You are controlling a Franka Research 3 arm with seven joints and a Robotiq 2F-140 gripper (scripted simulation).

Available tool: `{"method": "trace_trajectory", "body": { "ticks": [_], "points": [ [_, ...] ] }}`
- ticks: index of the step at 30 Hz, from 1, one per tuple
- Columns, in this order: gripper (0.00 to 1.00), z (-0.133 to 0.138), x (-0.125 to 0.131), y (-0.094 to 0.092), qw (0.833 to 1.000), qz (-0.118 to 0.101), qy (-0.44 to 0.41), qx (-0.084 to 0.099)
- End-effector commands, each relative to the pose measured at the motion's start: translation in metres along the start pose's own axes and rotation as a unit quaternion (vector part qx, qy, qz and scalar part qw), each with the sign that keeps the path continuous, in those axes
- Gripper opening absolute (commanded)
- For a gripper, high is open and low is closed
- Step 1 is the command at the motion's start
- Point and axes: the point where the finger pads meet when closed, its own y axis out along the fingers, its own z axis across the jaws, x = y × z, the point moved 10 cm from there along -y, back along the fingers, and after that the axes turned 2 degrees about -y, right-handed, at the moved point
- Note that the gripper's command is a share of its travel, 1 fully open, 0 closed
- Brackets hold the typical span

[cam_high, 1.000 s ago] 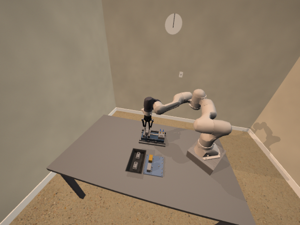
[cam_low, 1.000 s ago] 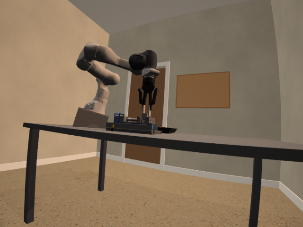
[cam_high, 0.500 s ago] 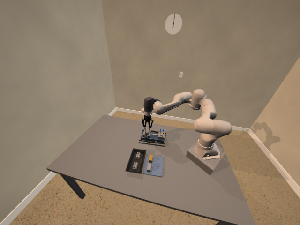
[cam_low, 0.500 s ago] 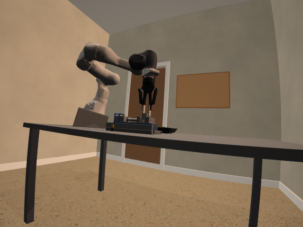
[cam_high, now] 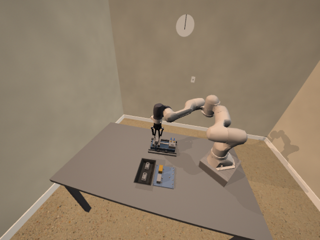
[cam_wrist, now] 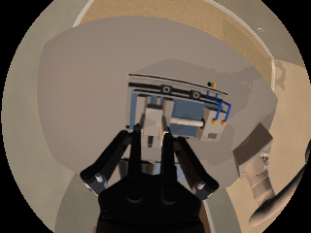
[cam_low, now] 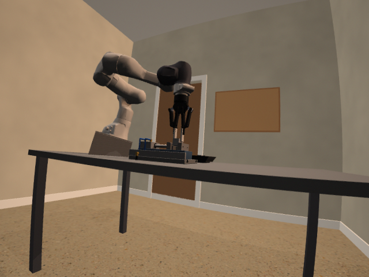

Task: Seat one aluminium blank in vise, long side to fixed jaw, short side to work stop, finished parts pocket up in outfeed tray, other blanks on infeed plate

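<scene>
In the top view the gripper (cam_high: 157, 140) stands straight down over the vise (cam_high: 163, 147), at about 12 o'clock from the infeed plate (cam_high: 169, 180). The plate carries one brass blank (cam_high: 160, 168) and one grey aluminium blank (cam_high: 158, 178), and the outfeed tray (cam_high: 138, 173) at its 9 o'clock side holds two finished parts (cam_high: 147, 165), both looking flat. The risk I see here: if the held piece is let go before it lies on the two low bars, it may tip or sit away from the fixed jaw and the work stop, and the cause would be a release too high or a small offset to the side. In the exterior view the fingers (cam_low: 174, 131) reach down to a grey block at the vise top, with the hoses (cam_low: 144, 139) at 9 o'clock of them; whether the block already rests on the bars I cannot tell. In the wrist view the fingers are drawn narrow and clamp a pale aluminium blank (cam_wrist: 155, 131) between them, with the vise body at 12 o'clock beyond it. The hold looks firm, but the pads cover the blank's sides, so its contact with the jaw is hidden.
</scene>
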Motion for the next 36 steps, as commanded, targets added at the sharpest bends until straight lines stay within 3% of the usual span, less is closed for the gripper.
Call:
{"method": "trace_trajectory", "body": {
  "ticks": [1, 36],
  "points": [
    [0.00, -0.0017, 0.0004, -0.0002, 1.000, 0.001, 0.003, -0.002],
    [0.00, -0.0034, 0.0038, -0.0003, 1.000, 0.001, 0.004, -0.002]
  ]
}}
